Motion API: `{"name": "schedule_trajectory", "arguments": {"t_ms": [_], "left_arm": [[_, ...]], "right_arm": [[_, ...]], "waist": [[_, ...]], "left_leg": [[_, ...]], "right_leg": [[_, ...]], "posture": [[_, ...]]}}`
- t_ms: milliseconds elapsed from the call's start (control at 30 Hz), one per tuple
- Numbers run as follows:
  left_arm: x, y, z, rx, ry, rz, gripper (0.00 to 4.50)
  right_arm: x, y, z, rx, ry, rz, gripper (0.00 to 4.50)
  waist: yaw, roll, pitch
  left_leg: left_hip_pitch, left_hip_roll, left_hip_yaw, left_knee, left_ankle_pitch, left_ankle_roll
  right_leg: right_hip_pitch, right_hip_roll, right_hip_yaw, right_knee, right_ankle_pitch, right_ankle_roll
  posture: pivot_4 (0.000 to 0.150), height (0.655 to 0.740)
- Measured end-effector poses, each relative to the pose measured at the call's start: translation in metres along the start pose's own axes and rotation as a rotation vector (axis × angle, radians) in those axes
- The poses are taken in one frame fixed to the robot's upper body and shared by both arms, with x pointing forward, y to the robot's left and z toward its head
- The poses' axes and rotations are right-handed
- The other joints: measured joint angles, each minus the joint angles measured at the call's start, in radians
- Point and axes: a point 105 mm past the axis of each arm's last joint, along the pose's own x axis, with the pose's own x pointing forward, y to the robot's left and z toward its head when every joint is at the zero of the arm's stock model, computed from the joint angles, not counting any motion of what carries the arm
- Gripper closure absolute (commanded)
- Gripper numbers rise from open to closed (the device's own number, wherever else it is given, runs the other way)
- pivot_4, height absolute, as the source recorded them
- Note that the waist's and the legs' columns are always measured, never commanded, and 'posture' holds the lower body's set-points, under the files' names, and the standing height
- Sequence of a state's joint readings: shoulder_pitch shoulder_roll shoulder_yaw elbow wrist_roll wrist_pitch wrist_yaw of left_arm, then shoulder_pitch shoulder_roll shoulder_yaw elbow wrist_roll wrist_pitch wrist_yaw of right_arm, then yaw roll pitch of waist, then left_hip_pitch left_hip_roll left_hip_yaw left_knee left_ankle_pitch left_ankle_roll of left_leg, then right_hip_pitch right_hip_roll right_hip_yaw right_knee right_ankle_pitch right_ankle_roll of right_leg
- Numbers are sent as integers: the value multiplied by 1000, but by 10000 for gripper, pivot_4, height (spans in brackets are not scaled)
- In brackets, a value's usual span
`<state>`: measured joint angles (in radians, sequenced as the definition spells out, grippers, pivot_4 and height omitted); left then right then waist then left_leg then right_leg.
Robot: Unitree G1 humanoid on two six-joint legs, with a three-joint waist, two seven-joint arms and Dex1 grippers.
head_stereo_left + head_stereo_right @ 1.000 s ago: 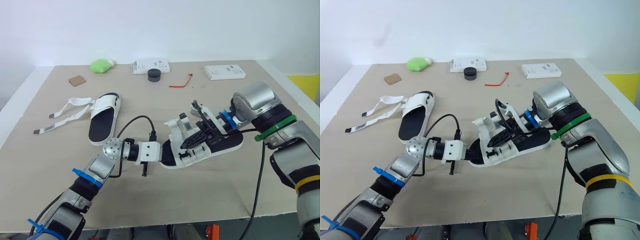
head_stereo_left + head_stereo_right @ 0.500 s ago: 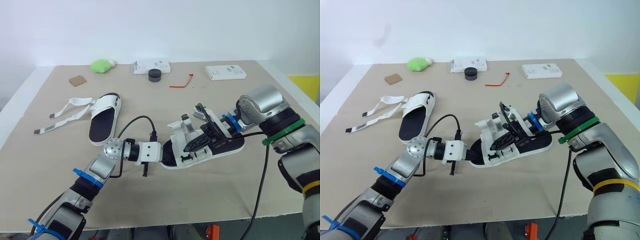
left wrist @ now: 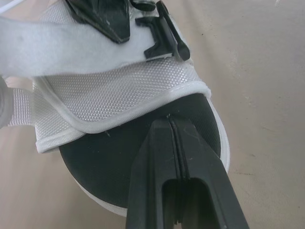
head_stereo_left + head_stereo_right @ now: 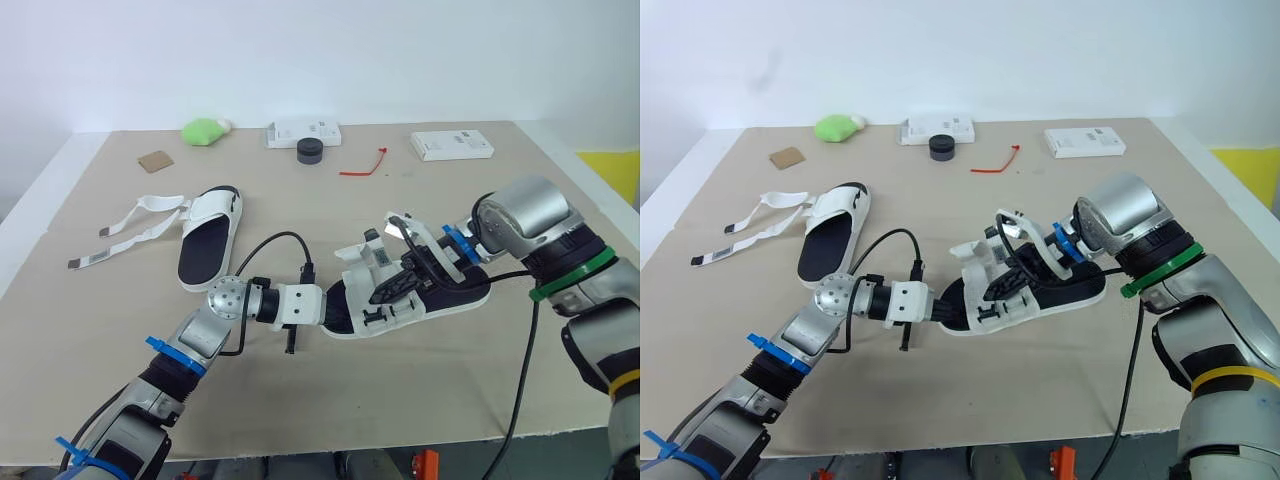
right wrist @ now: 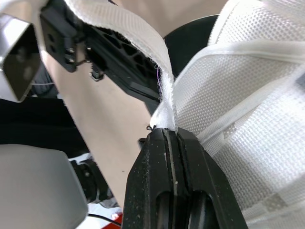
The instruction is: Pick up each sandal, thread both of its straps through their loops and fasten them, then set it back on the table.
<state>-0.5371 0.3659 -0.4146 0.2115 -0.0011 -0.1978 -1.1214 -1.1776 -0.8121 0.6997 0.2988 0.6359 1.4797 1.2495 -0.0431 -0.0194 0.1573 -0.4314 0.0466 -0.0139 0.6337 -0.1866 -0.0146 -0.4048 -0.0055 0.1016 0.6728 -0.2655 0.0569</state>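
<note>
A white sandal with a black footbed (image 4: 440,292) lies mid-table, its toe toward my left arm. My left gripper (image 4: 332,306) is shut, and its fingertips (image 3: 169,125) rest on the footbed at the edge of the white mesh upper. My right gripper (image 4: 388,290) reaches over the upper and is shut on a white strap (image 5: 153,43), pinched at its fingertips. A black buckle (image 3: 164,36) sits on the upper. The second sandal (image 4: 208,235) lies to the left with its two straps (image 4: 130,225) spread open on the table.
Along the far side sit a green lump (image 4: 204,130), a brown card (image 4: 155,160), two white boxes (image 4: 302,131) (image 4: 451,145), a black round cap (image 4: 309,150) and a red tie (image 4: 362,165). A black cable (image 4: 270,245) loops over my left arm.
My right arm has drawn back to the right and lowered, and the near sandal has settled flatter on the table. The left arm has stayed put.
</note>
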Motion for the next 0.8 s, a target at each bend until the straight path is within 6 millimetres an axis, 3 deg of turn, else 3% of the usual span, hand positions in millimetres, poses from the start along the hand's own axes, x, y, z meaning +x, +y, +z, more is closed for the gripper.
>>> {"name": "schedule_trajectory", "arguments": {"t_ms": [633, 800], "left_arm": [[2, -2, 2, 6, -6, -10, 45000], [0, -1, 1, 5, 0, -5, 45000]], "right_arm": [[-5, 13, -5, -6, 80, 85, 44425], [-3, 10, 5, 69, 54, 93, 44425]], "waist": [[1, 0, 0], [-2, 0, 0]], "left_leg": [[0, 0, -4, 0, -3, -2], [0, 0, -4, 0, -3, -2]], "right_leg": [[0, 0, -4, 1, -2, -5], [-1, 0, -3, 4, -2, -6]], "posture": [[1500, 7400], [1500, 7400]]}}
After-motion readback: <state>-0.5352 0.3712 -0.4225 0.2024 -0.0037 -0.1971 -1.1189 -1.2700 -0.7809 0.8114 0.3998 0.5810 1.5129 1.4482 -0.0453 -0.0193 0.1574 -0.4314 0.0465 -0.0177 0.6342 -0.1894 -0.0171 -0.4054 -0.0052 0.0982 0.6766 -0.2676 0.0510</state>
